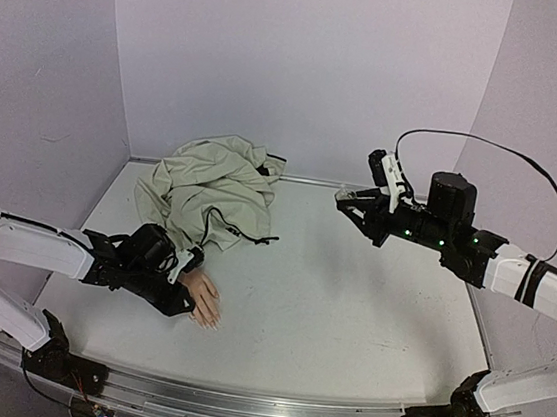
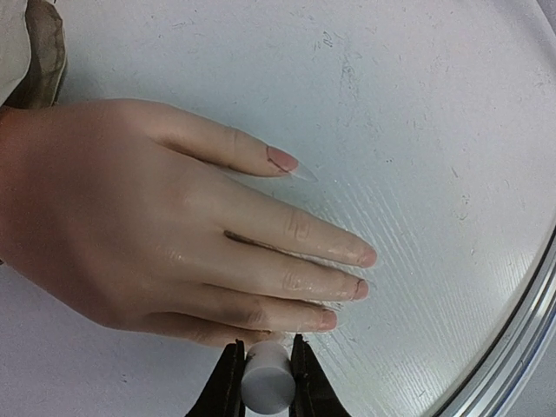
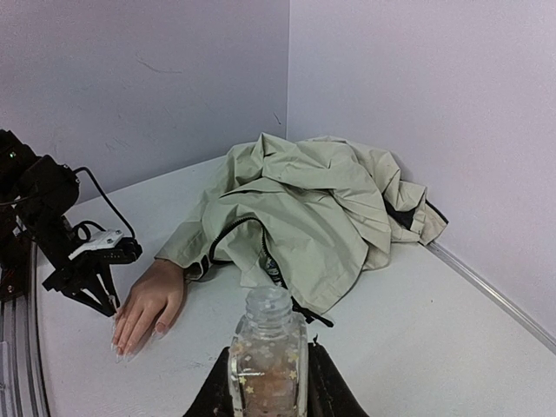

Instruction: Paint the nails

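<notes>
Left gripper [image 2: 267, 367], bottom centre, clamped on small white cylindrical cap [image 2: 268, 389], just beside flesh-pink mannequin hand [image 2: 148, 226] with pale nails [image 2: 282, 158]. Right gripper [image 3: 268, 387], bottom centre, clamped on clear glass bottle [image 3: 268, 343].

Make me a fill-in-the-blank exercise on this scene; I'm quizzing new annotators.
1. The right end effector is shut on a clear glass ____.
2. The left end effector is shut on a small ____ cylinder.
3. The mannequin hand lies palm ____ on the table, nails up.
4. Its sleeve belongs to a crumpled beige ____.
Missing words: bottle; white; down; jacket.
</notes>
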Available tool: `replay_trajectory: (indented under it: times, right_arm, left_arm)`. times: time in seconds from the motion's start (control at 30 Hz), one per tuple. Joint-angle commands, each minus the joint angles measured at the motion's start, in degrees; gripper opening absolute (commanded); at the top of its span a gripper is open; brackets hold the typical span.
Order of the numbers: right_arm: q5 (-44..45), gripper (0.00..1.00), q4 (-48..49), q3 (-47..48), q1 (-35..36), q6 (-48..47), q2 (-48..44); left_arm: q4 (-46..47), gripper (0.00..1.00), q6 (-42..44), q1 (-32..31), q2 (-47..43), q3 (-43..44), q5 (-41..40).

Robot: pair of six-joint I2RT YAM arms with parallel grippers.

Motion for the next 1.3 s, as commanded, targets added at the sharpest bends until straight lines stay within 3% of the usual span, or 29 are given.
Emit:
replay_trajectory:
  times: [0.0, 1.27]
  right_arm:
    - [-1.0, 0.00, 3.4, 2.1, 0.1, 0.3, -0.2]
    - [-1.0, 0.00, 3.4, 2.0, 0.1, 0.4, -0.4]
  left_arm:
    - [-0.1, 0.00, 0.2, 0.2, 0.5, 2.8, 0.3]
    - [0.3, 0.00, 0.5, -0.4, -0.8, 2.3, 3.4]
